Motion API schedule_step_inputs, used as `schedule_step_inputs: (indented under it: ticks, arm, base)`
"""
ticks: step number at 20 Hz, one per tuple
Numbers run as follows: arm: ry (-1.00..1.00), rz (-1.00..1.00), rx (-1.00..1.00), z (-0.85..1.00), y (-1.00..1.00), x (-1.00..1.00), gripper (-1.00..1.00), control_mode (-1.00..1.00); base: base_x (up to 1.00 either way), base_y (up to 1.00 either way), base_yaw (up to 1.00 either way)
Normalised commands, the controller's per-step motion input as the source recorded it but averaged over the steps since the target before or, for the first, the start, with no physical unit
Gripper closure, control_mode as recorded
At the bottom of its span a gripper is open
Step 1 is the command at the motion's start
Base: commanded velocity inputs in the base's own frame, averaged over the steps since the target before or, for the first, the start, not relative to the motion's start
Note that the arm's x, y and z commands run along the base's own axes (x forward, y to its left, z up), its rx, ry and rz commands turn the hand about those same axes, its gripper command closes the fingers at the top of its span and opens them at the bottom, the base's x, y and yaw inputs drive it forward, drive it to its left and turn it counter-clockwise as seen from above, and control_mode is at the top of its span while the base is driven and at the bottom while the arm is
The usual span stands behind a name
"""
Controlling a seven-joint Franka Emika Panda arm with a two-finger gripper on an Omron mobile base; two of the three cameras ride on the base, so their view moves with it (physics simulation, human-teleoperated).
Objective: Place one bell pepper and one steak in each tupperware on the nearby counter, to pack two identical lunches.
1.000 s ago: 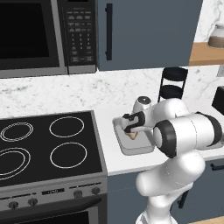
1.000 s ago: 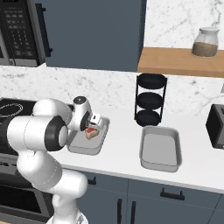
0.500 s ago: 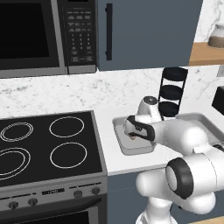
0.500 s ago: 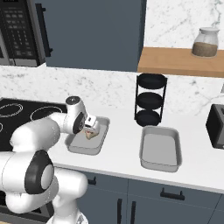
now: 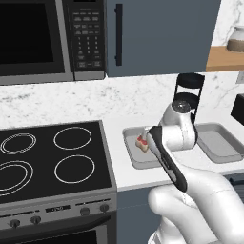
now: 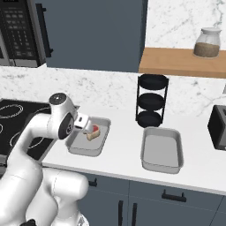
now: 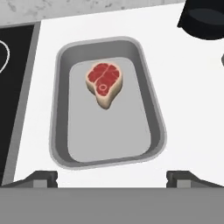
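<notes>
The gripper point(image 7: 111, 177) is spread wide and empty above the near tupperware point(image 7: 153, 118). A steak point(image 7: 104, 82) lies flat in it, toward its far end. The second tupperware point(image 6: 161, 148), seemingly bare, sits beside it on the counter point(image 6: 123, 154).

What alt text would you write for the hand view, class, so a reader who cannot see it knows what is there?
A raw steak lies alone in a grey tupperware on the white counter, seen from above with the open gripper hanging over the container's near edge. A black stovetop borders one side, and a dark round rack sits at the far corner.
</notes>
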Motion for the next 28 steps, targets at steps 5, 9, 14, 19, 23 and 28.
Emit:
schedule_step_inputs:
  ticks: [5,9,14,19,23,28]
  arm:
    - [-0.08,0.0,-0.01,0.24,0.0,-0.96,-1.0,-1.0]
    - [-0.08,0.0,-0.01,0.04,0.0,-0.67,-1.0,-1.0]
    - [-0.06,0.0,0.0,0.0,-0.01,-0.48,-1.0,-1.0]
    - [-0.03,0.0,0.0,-0.22,0.0,-0.16,-1.0,-1.0]
    - [0.0,0.0,0.0,-0.14,0.0,0.0,-1.0,-1.0]
    - [0.0,0.0,0.0,0.0,0.0,0.0,-1.0,-1.0]
  base:
    - [0.0,0.0,0.0]
    - [0.0,0.0,0.0]
    - [0.0,0.0,0.0]
    - [0.0,0.0,0.0]
    - [0.0,0.0,0.0]
    - [0.0,0.0,0.0]
